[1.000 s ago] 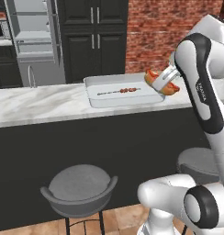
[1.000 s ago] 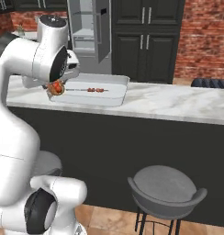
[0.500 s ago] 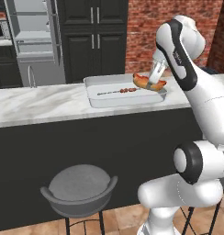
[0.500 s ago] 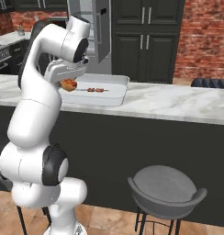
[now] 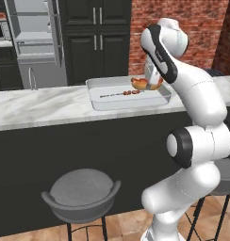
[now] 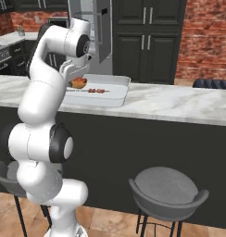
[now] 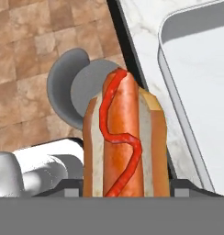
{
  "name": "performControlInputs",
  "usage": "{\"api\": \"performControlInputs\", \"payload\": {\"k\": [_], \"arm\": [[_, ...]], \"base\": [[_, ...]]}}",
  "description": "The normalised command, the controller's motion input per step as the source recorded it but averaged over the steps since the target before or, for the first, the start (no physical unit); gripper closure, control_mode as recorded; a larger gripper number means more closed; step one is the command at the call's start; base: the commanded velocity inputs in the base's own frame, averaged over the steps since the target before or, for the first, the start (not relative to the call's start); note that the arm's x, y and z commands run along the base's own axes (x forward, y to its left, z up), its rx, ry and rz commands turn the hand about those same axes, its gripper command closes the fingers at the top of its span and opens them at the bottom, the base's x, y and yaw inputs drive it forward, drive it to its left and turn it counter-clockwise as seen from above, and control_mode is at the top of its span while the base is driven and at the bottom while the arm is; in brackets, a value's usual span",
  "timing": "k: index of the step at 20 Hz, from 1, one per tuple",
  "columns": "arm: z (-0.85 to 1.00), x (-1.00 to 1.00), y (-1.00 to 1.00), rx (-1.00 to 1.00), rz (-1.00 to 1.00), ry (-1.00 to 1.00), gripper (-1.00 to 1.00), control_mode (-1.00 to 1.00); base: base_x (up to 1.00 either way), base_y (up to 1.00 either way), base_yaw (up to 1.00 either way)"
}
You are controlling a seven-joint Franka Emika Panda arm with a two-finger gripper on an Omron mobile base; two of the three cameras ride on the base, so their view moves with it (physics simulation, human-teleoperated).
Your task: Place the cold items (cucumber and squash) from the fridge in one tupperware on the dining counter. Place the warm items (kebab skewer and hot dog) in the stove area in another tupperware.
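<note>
My gripper (image 5: 150, 81) is shut on the hot dog (image 5: 140, 84), a sausage in a bun with a ketchup squiggle (image 7: 125, 142). It hangs just above the right end of the clear tupperware (image 5: 95, 101) on the dining counter. The kebab skewer (image 5: 121, 93) lies along the middle of that container. From the right base view, the hot dog (image 6: 78, 83) sits at the tupperware's left end (image 6: 119, 99), with the skewer (image 6: 97, 90) beside it. In the hand view the container's rim (image 7: 178, 105) runs past on the right. Cucumber and squash are out of view.
The marble counter (image 5: 41, 106) stretches to both sides of the tupperware. Grey stools (image 5: 81, 193) (image 6: 168, 190) stand under its front edge. An open fridge (image 5: 32, 42) and dark cabinets (image 5: 95, 42) line the back wall.
The arm has swung leftward with the hot dog, carrying it from the tupperware's right edge to a little further in above its right end. The kebab skewer has stayed put.
</note>
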Motion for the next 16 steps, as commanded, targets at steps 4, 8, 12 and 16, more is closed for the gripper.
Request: {"api": "performControlInputs", "payload": {"k": [4,8,12,16], "arm": [[-0.33,0.36,0.00,-0.03,0.04,-0.07,1.00,-1.00],[-0.34,0.40,0.00,0.00,0.04,-0.01,1.00,-1.00],[-0.33,0.41,0.00,0.00,0.02,-0.01,1.00,-1.00],[-0.25,0.41,0.00,0.00,0.03,-0.02,1.00,-1.00]], "base": [[0.00,0.00,0.00],[0.00,0.00,0.00],[0.00,0.00,0.00],[0.00,0.00,0.00]]}}
